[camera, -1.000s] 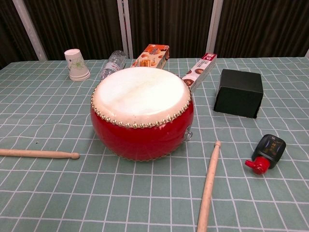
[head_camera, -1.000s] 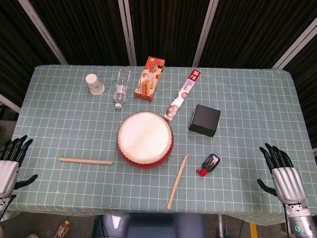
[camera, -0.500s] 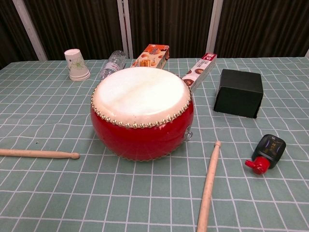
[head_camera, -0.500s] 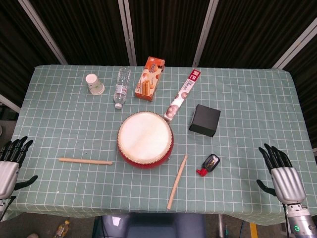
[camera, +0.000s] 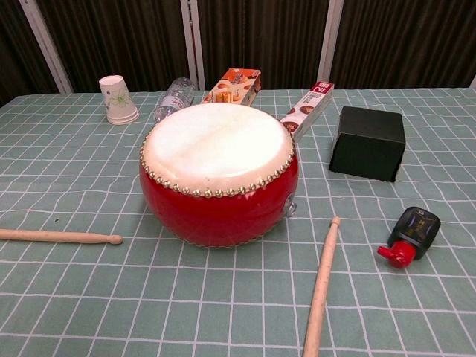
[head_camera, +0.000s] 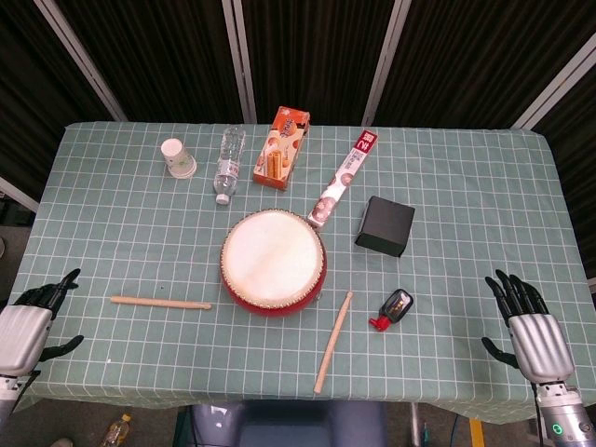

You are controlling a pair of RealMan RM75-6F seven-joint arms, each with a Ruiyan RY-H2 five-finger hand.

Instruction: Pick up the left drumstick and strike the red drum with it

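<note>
From the head view we see the table (head_camera: 466, 186) under a green checked cloth, with the red drum (head_camera: 273, 263) at its middle, white skin up. The left drumstick (head_camera: 160, 302) lies flat at the drum's nine o'clock, a little nearer us, its tip pointing toward the drum and just short of it. The second drumstick (head_camera: 332, 342) lies at about five o'clock, angled, its tip near the drum's shell. Our left hand (head_camera: 28, 324) hangs at the table's near-left edge, fingers spread and holding nothing, well apart from the left drumstick. Our right hand (head_camera: 529, 328) sits at the near-right edge, fingers also apart and empty.

At the drum's eleven o'clock stands a paper cup (head_camera: 177, 157) – upside down, so we cannot see inside. A clear plastic bottle (head_camera: 226, 164) lies on its side at eleven o'clock; whether it holds anything we cannot tell. Beside it lies an orange snack box (head_camera: 281, 146), then a long narrow red-and-white box (head_camera: 344, 177) at one o'clock, and a closed black box (head_camera: 385, 225) at two o'clock. A small black-and-red object (head_camera: 393, 309) rests at four o'clock.

In the chest view neither hand shows. The drum (camera: 218, 172) fills the middle, the left drumstick (camera: 59, 236) lies at its eight o'clock and the other stick (camera: 320, 283) at five o'clock – neither touching it.
</note>
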